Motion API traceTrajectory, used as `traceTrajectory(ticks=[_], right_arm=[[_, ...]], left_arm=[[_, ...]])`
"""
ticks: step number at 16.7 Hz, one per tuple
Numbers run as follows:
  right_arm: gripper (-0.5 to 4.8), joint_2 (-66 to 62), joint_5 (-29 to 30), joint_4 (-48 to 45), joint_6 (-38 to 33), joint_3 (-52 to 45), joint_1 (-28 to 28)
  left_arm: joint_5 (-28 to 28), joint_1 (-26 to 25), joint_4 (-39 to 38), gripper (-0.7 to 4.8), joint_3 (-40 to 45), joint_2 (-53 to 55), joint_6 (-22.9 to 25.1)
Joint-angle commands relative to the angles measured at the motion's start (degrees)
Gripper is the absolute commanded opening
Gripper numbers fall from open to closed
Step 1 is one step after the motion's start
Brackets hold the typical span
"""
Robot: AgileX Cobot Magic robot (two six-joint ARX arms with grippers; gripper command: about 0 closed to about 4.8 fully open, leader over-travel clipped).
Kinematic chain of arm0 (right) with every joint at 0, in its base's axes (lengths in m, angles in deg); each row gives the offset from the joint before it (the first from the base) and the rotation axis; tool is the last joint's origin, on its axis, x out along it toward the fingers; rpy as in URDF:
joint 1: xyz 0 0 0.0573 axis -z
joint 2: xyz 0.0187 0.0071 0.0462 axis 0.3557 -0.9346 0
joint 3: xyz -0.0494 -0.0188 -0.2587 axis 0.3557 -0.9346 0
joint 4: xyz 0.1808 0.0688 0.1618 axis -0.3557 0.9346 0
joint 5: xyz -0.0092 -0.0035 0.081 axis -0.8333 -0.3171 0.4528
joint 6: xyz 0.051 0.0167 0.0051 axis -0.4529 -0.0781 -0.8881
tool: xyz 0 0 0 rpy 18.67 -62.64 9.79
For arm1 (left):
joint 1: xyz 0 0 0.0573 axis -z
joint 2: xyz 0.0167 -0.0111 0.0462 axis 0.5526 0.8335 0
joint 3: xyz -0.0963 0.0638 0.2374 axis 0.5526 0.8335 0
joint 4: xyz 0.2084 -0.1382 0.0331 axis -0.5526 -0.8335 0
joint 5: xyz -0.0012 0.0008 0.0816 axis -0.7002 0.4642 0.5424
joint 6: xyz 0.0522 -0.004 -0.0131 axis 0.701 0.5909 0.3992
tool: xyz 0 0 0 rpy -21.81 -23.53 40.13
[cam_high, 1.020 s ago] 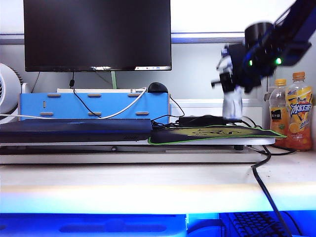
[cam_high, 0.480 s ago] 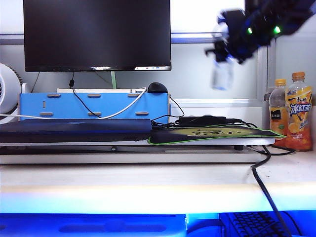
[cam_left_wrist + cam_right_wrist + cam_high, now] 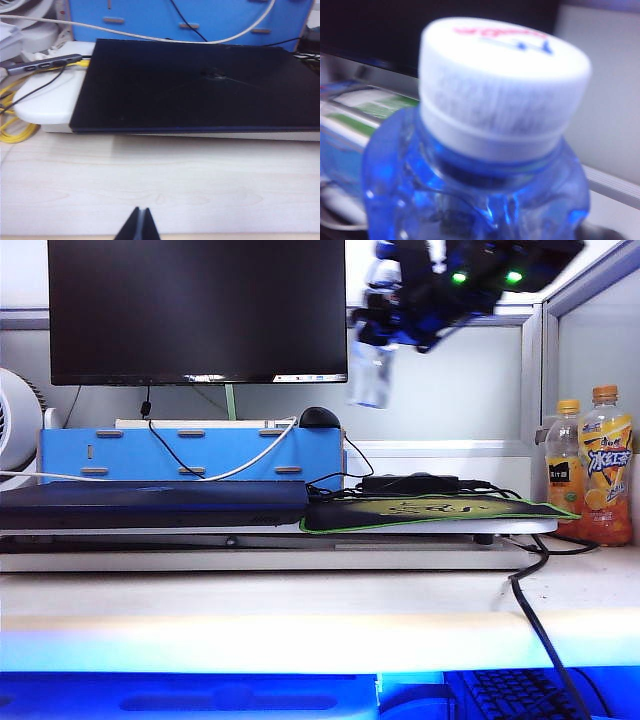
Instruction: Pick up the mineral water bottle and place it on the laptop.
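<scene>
Clear-plastic mineral water bottle (image 3: 369,375) hangs clamped in the right gripper (image 3: 385,320), now higher and further left than before, nearer the laptop (image 3: 150,504). Left gripper (image 3: 139,226) rests pinched together over the desk.

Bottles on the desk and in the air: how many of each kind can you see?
Mineral water bottle, hanging from the right gripper up high: 1
Orange-capped juice bottles at the desk's right: 2
Total: 3
</scene>
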Motion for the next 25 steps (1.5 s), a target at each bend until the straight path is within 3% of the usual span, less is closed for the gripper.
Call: traceTrajectory(ticks=[1, 12, 25], right_arm=[[0.89, 1.33, 3.21, -3.85, -0.46, 1.11, -3.41], [0.90, -0.39, 2.73, -2.80, -0.87, 1.14, -12.92], [0.90, -7.45, -1.07, -4.00, -2.86, 3.23, -19.98]], left_arm=[[-0.09, -0.02, 0.42, -0.02, -0.09, -0.11, 0.04], [-0.07, -0.02, 0.44, -0.02, -0.09, -0.11, 0.04], [-0.04, -0.02, 0.42, -0.02, -0.09, -0.11, 0.04]])
